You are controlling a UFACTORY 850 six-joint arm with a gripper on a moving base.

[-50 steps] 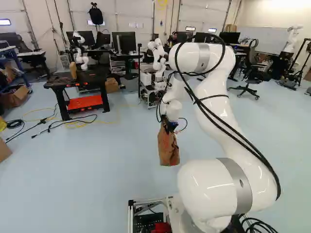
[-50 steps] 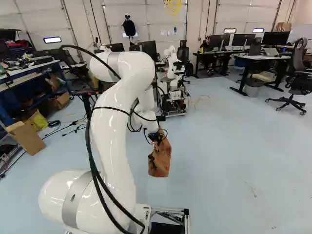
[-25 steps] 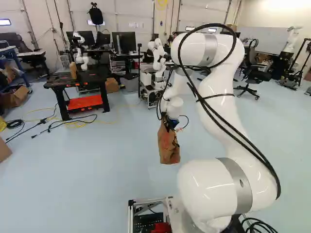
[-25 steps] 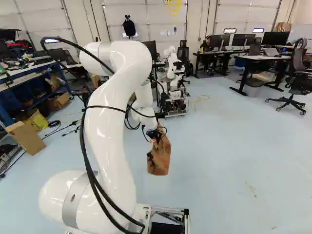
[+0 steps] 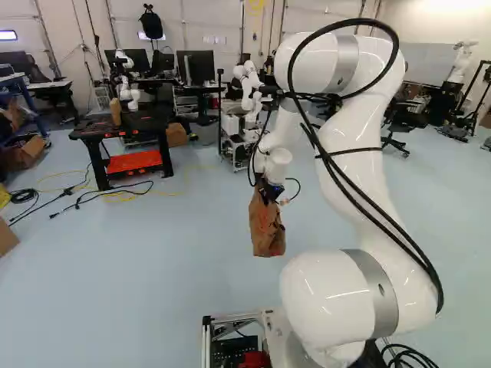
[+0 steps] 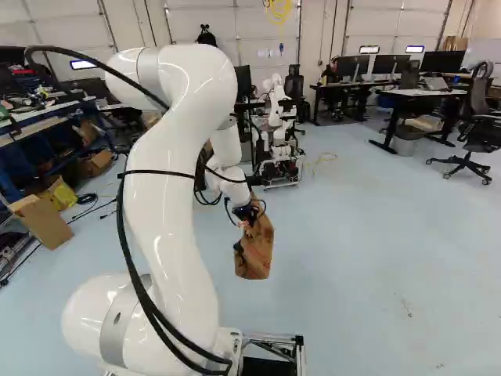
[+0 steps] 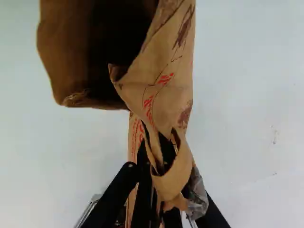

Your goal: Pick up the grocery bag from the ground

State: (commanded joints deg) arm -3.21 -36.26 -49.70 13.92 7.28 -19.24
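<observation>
Jaws closed on crumpled paper bag (image 7: 166,99) (pads hidden, bag's inside in shadow).

Cables (image 5: 24,198) lie beside a black table (image 5: 147,124).

The pale blue floor (image 5: 161,261) spreads beneath the end effector (image 5: 270,193); left of it stand a black tabletop (image 5: 146,124), cables (image 5: 24,196) and a cardboard box (image 6: 44,223); a wheeled chair (image 6: 477,98) stands well to its right.
</observation>
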